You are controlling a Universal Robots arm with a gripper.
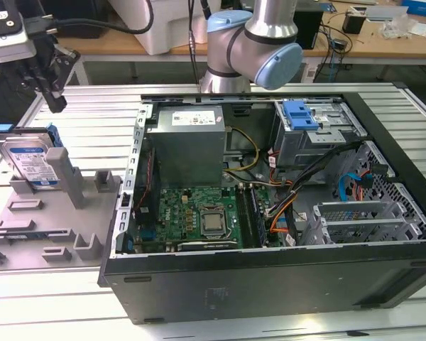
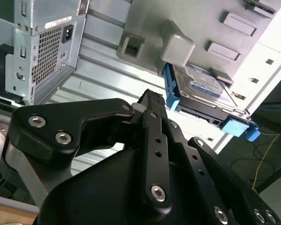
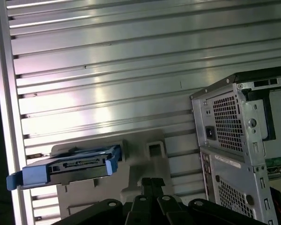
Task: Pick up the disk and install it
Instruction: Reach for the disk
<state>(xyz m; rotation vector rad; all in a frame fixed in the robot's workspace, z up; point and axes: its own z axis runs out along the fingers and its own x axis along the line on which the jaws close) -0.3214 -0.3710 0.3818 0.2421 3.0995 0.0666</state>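
- Ribbed aluminium table (image 1: 78, 106) under everything, and behind it a wooden workbench (image 1: 373, 42) with cables and bits lying on it.
- Quick count of what's on the table: one open computer case (image 1: 270, 284), one grey holder (image 1: 64, 213), one disk (image 1: 30, 160).
- Inside the case I count one grey power-supply box (image 1: 188, 138), one motherboard (image 1: 199, 213) and one metal cage with a blue latch (image 1: 305, 117).
- The disk stands on its edge in the holder, leaning back a bit, off to the exterior view's left of the case. Its blue bracket shows in both wrist views (image 2: 201, 86) (image 3: 79, 164).
- One arm (image 1: 259, 42). I've got its gripper (image 1: 57, 105) hanging above the disk, apart from it.
- From what I see in both wrist views, the fingers (image 2: 152, 101) (image 3: 146, 182) are pressed together with nothing between them.
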